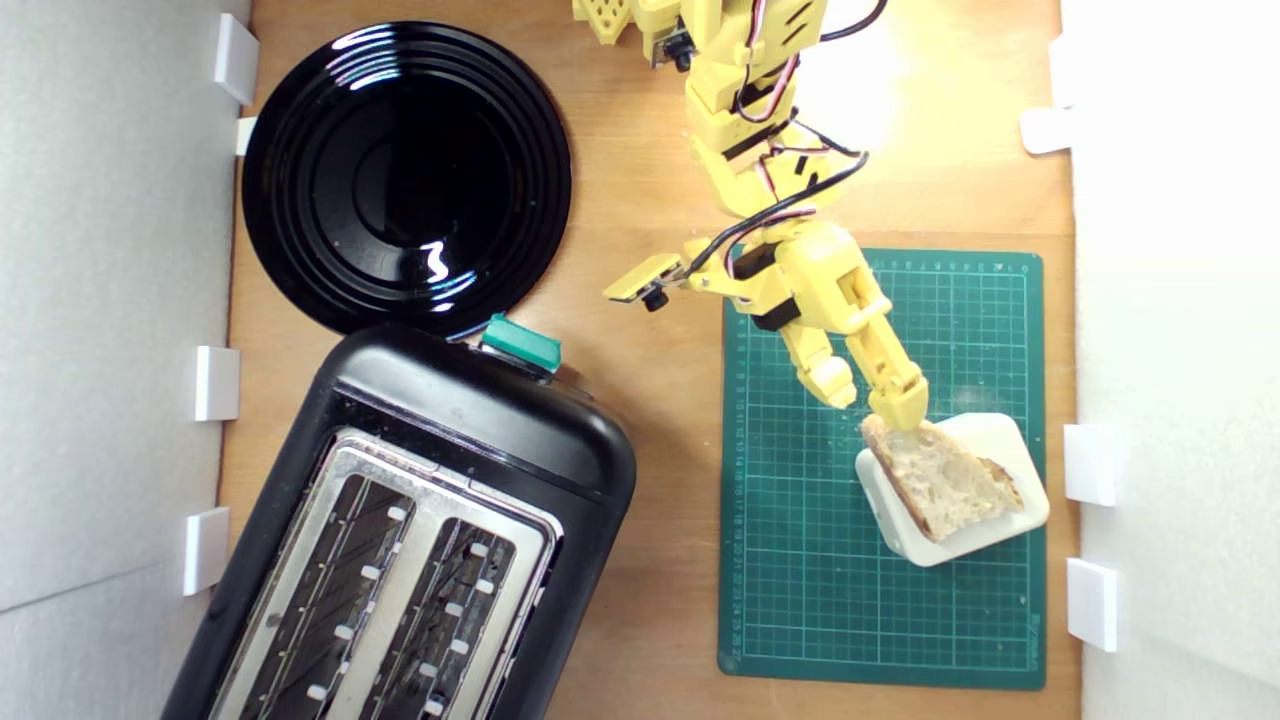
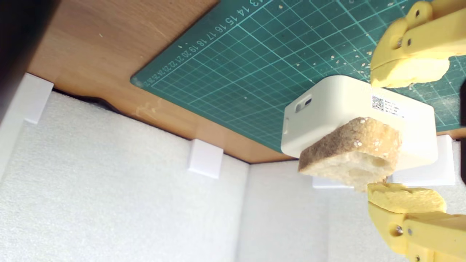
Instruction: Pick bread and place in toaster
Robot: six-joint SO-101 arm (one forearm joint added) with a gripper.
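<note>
The bread [image 1: 940,480], a wedge of pale holey crumb with a brown crust, lies on a white block [image 1: 1005,435] on the green cutting mat [image 1: 880,600]. My yellow gripper [image 1: 865,395] is open at the bread's near tip. One finger reaches over that tip and the other hangs off the block beside it. In the wrist view the bread [image 2: 349,153] juts off the white block [image 2: 338,105], and its end sits just inside the open gripper [image 2: 406,134]; neither finger presses it. The black toaster [image 1: 400,540] with a silver top stands at the exterior view's lower left, both slots empty.
A glossy black plate [image 1: 405,175] lies beyond the toaster's teal lever knob [image 1: 520,345]. White foam walls [image 2: 109,203] with white brackets [image 1: 1090,465] border the wooden table [image 1: 660,400] on both sides. Crumbs dot the mat.
</note>
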